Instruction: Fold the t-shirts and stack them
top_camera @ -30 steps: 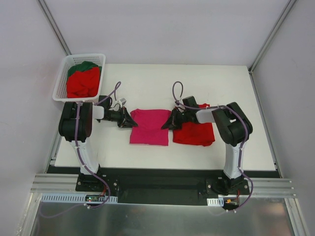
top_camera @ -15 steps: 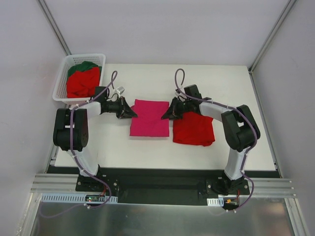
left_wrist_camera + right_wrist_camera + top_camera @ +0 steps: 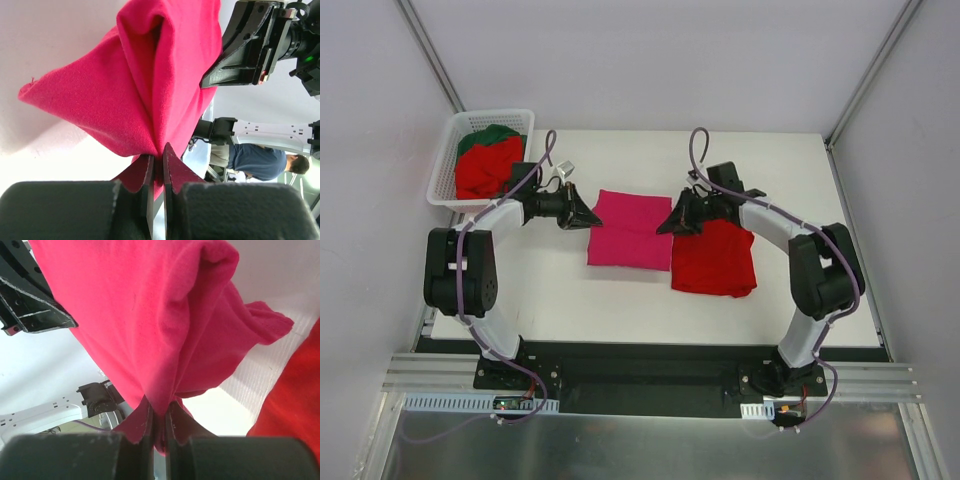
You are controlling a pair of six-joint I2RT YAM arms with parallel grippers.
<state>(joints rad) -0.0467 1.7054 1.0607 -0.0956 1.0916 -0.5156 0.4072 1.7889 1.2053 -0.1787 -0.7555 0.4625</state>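
White table [image 3: 570,300] carries the work, with both arms reaching in from its near edge.

Above it, roughly midway between the left and right edges, hangs the pink shirt [image 3: 632,243], folded into a compact rectangle. Its right edge is beside the red shirt [image 3: 713,260], also folded, which lies flat on the right half of the table and looks about the same size.

At the far left corner sits a white lattice basket [image 3: 443,170], partly hanging over the table's left edge. Inside it is a crumpled second red shirt [image 3: 485,172], with a dark green shirt [image 3: 492,134] bunched behind it against the far wall.

The left fingers [image 3: 588,219] come in from the left edge and are pressed together on the pink shirt, about midway along its left side. From the left wrist, the left fingers [image 3: 165,160] squeeze a gathered peak of pink cloth — the fabric fans away from the pinch in thick folds, raised off the table.

The right fingers [image 3: 666,224] reach across the far end of the red shirt and pinch the pink shirt's right side at a matching spot. From the right wrist, the right fingers [image 3: 150,412] are clamped tight on pink cloth, which rises in a rolled fold — a strip of red fabric shows at the lower right.
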